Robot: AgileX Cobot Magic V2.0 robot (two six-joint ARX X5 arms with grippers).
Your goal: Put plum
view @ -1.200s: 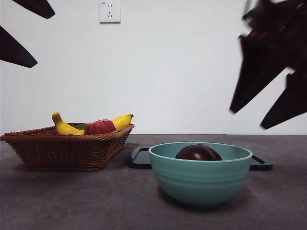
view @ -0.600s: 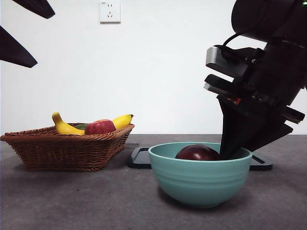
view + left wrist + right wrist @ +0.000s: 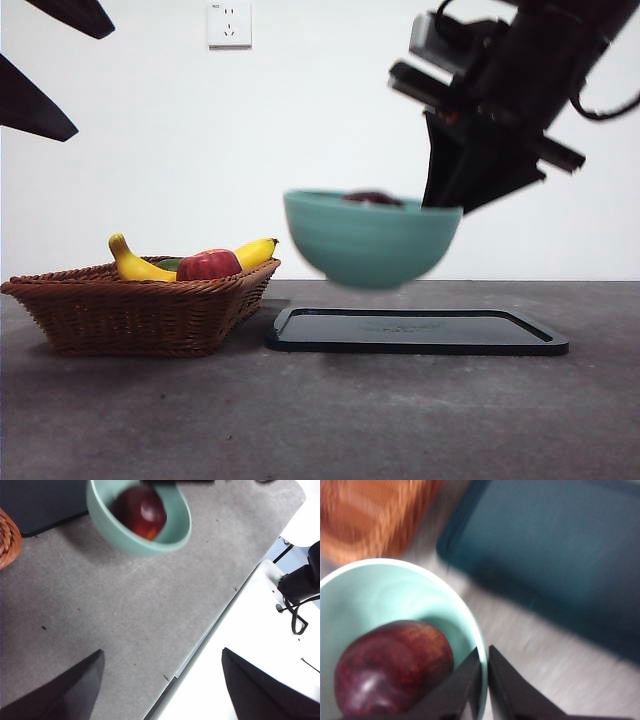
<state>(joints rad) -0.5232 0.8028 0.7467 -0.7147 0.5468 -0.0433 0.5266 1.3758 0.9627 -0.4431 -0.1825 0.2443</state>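
**Front view: bowl held in the air with the plum inside**

Front view shows bare grey table (image 3: pixel 330 420) nearest the camera, wide and free of things. Beyond it a flat black tray (image 3: pixel 415 331) lies beside a wicker basket (image 3: pixel 140 310) holding a banana (image 3: pixel 135 263) and a red apple (image 3: pixel 208 265).

Above the tray hangs a green bowl (image 3: pixel 370 240), clear of the table, with open air beneath it. The right gripper (image 3: pixel 484 667) pinches the bowl's rim, one jaw inside and one outside. The plum (image 3: pixel 392 672) rests in the bowl, just beside the inner jaw.

The left gripper (image 3: pixel 160 685) waits over the table's edge, jaws spread wide and holding nothing.

On the far wall sits a white socket (image 3: pixel 229 24); no writing can be read.
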